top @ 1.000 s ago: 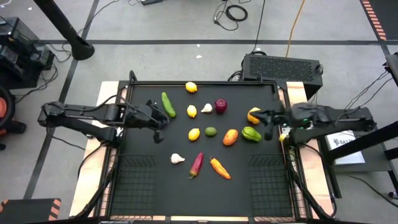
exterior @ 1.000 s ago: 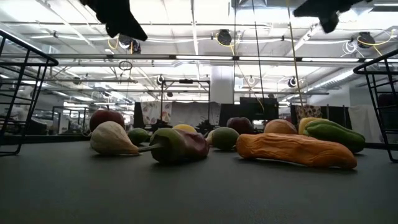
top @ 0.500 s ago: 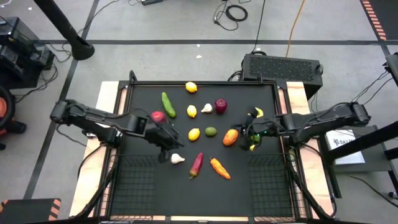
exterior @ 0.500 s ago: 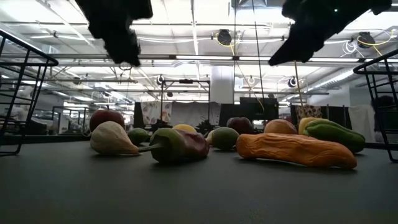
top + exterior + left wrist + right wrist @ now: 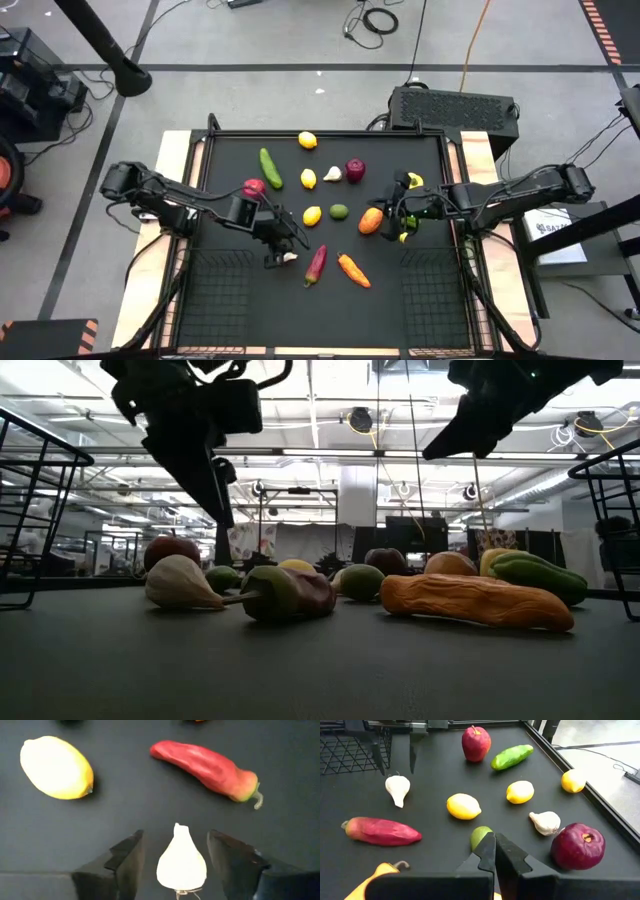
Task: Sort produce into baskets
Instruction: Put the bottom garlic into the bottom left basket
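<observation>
So the left gripper point(image 5: 175, 865) is hanging right over the little white garlic bulb with the pointed tip point(image 5: 181, 861), jaws parted, one dark finger on either side and not pinching yet as far as I can tell. That's the whole game for the next move: the bulb sits squarely between the fingers in the left wrist view, and its long axis runs along the line of the fingers, fat end toward the wrist and tip pointing away. So the jaws would close across the narrow width of the bulb, which looks like the easy way to take it.

From above, that garlic point(image 5: 288, 257) lies toward the front left of the black tabletop point(image 5: 230, 165), just beside the near black wire-mesh basket on the left point(image 5: 215, 295). My guess is that's where it goes.

The left arm is clearly the nearer one. The right gripper point(image 5: 494, 851) is well apart on the other side, fingers pressed together with nothing in them, hovering by the round green lime point(image 5: 478, 835) and the orange pepper point(image 5: 371, 220). A long red chili pepper point(image 5: 205, 768) and a yellow lemon point(image 5: 56, 767) lie farther out, clear of the jaws.
</observation>
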Tool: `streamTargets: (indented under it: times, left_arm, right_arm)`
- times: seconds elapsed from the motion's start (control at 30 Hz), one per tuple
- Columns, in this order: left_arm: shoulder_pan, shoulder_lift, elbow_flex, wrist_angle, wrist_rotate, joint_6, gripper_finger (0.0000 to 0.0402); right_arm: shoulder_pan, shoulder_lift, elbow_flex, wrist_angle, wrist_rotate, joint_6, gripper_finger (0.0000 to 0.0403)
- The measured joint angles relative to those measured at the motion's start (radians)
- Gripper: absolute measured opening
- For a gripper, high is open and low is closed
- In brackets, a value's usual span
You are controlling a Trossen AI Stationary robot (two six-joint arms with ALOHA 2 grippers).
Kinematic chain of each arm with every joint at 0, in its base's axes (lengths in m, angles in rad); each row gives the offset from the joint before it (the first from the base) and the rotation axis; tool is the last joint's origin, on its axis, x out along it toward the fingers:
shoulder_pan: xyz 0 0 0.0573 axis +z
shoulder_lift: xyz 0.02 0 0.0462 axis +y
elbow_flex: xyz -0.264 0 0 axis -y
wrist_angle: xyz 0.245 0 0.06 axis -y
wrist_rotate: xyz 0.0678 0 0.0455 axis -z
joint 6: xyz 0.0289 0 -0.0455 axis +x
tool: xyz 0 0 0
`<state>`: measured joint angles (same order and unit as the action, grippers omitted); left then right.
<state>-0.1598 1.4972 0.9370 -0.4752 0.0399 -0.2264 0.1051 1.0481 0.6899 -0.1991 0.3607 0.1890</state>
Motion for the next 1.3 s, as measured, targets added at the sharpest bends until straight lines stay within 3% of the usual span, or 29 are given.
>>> streamTargets:
  times: [0.33, 0.6, 0.73, 1.3]
  left_arm:
    - [-0.025, 0.152, 0.072, -0.025, 0.007, 0.058, 0.0289]
    - [-0.053, 0.204, 0.179, -0.229, -0.076, 0.088, 0.0291]
    - [-0.054, 0.206, 0.179, -0.231, -0.032, 0.077, 0.0291]
    - [-0.057, 0.285, 0.176, -0.277, -0.017, 0.095, 0.0291]
  right_arm:
    - [0.000, 0.000, 0.000, -0.005, 0.000, -0.011, 0.0000]
    - [0.000, 0.000, 0.000, -0.014, 0.000, -0.018, 0.0000]
    - [0.000, 0.000, 0.000, -0.014, 0.000, -0.018, 0.0000]
    - [0.000, 0.000, 0.000, -0.015, 0.000, -0.019, 0.0000]
